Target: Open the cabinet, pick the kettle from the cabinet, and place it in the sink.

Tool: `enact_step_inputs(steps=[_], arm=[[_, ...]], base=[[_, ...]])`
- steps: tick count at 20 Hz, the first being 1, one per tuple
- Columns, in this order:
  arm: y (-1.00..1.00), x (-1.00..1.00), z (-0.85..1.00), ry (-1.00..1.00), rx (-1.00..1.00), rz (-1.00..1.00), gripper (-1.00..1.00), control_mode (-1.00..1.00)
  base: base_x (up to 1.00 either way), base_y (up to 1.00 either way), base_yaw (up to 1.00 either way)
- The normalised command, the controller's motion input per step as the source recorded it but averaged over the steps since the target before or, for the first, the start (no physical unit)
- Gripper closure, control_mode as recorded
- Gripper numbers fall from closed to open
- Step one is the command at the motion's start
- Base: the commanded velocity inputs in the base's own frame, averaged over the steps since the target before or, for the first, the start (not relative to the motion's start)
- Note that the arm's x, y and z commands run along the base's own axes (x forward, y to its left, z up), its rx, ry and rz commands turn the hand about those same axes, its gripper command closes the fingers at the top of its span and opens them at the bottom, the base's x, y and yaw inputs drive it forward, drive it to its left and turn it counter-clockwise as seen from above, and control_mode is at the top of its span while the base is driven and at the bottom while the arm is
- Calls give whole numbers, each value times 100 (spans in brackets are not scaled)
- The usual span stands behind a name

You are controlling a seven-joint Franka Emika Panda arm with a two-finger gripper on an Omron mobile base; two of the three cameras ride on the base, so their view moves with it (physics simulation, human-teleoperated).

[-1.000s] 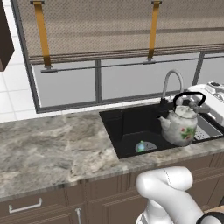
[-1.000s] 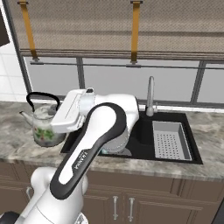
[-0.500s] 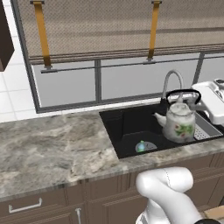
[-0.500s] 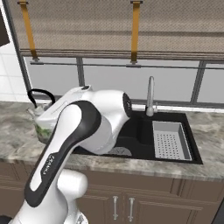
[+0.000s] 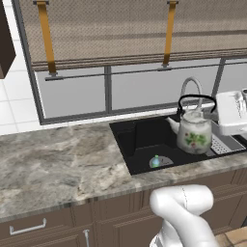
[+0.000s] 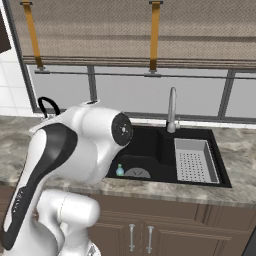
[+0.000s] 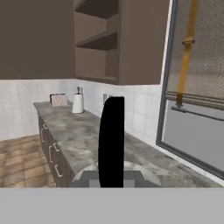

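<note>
The kettle (image 5: 195,135) hangs at the right of the left base frame, not yet over the black sink (image 5: 140,144), spout toward the left. The tool (image 7: 111,173) is clamped on its black arched handle (image 7: 111,140), which crosses the hand view's centre, so the body hangs free. Judging by this, carrying it over the sink, lowering and release remain; the cabinet (image 7: 98,39) stands open at upper left there.

The arm (image 6: 75,150) hides the kettle (image 6: 46,106) except its handle.
</note>
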Motion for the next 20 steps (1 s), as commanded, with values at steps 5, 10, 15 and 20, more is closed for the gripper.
enact_step_inputs(steps=[5, 10, 15, 20], arm=[[11, 19, 0, 9, 0, -26, 100, -100], [7, 18, 0, 13, 0, -33, 100, -100], [9, 16, 0, 18, 0, -44, 100, -100], [9, 12, -1, 1, 0, -52, 100, -100]], base=[[0, 0, 0], [0, 0, 0], [0, 0, 0], [0, 0, 0]])
